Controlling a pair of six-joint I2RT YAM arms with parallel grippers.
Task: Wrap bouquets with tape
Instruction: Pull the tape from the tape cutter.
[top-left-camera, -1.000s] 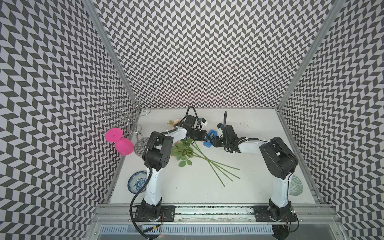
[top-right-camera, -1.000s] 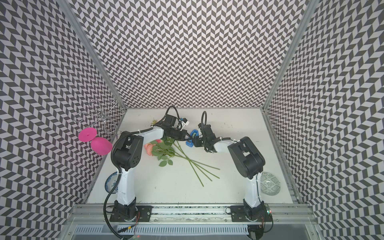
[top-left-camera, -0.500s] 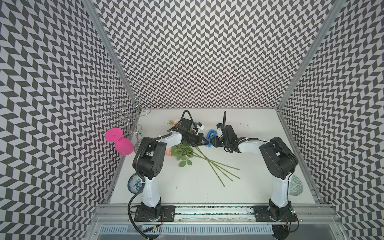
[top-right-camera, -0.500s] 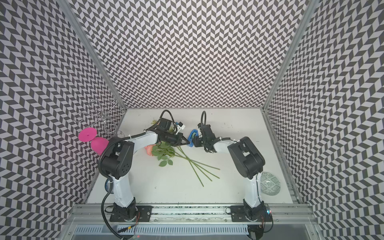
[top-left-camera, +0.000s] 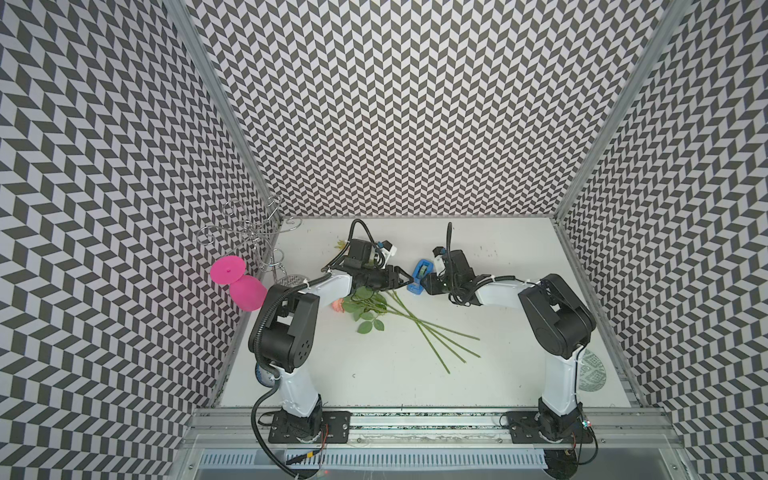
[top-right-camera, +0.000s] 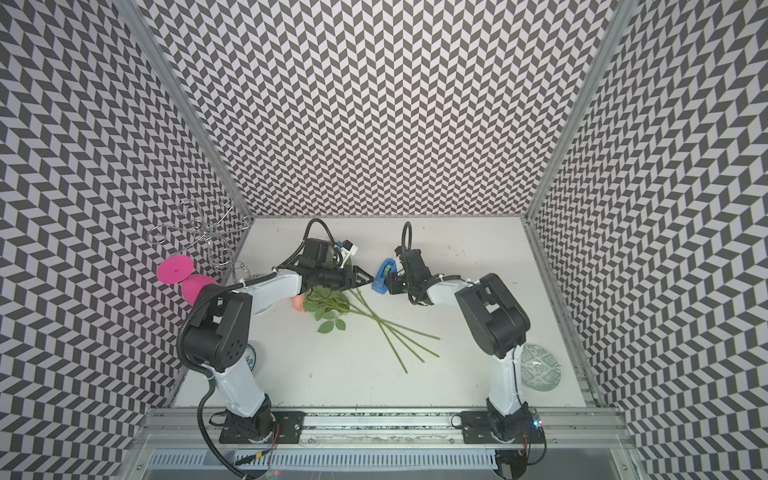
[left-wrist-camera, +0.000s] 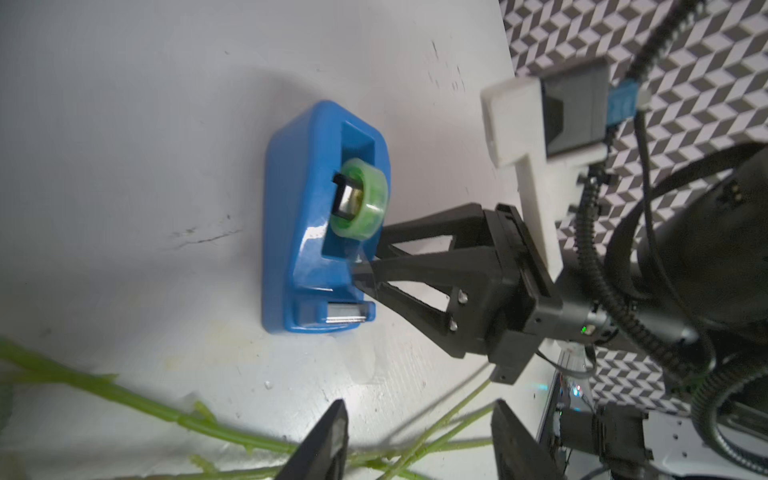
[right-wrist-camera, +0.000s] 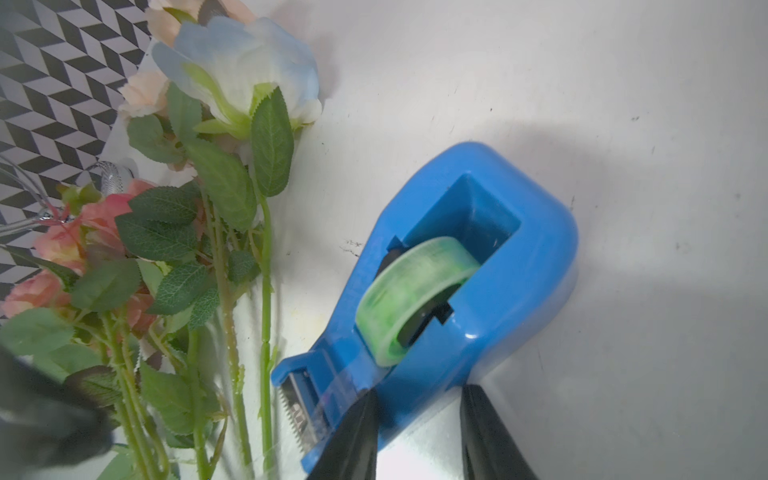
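Left wrist view settles the grips. The right claw (left-wrist-camera: 368, 251) is clamped on one side wall of the dispenser (left-wrist-camera: 286, 208), with one finger seemingly in the channel below the tape roll (left-wrist-camera: 372, 199) and the other outside. The left claw (left-wrist-camera: 417, 411) stands open and empty above the stems (left-wrist-camera: 137, 401), just beside the cutter (left-wrist-camera: 347, 313).

In both top views the dispenser (top-left-camera: 419, 276) (top-right-camera: 384, 276) sits on the table (top-left-camera: 498, 374) just right of frame centre, between the two claws. The stems (top-left-camera: 419, 328) lie just below it.

Judged from this, the step in hand is drawing off tape: the dispenser is braced and nothing is wrapped yet. Next, the left claw must pinch the free end at the cutter and pull out a length while the right claw braces. That end is clear and hard to see.

The dispenser's long axis runs nearly up and down the frame. Its cutter end points to the lower left, at the stems, and its rounded end points toward the back wall (top-left-camera: 395, 124). The stems' long axis slants from the blooms (top-left-camera: 338, 305) at centre left to cut ends fanned out at lower right.
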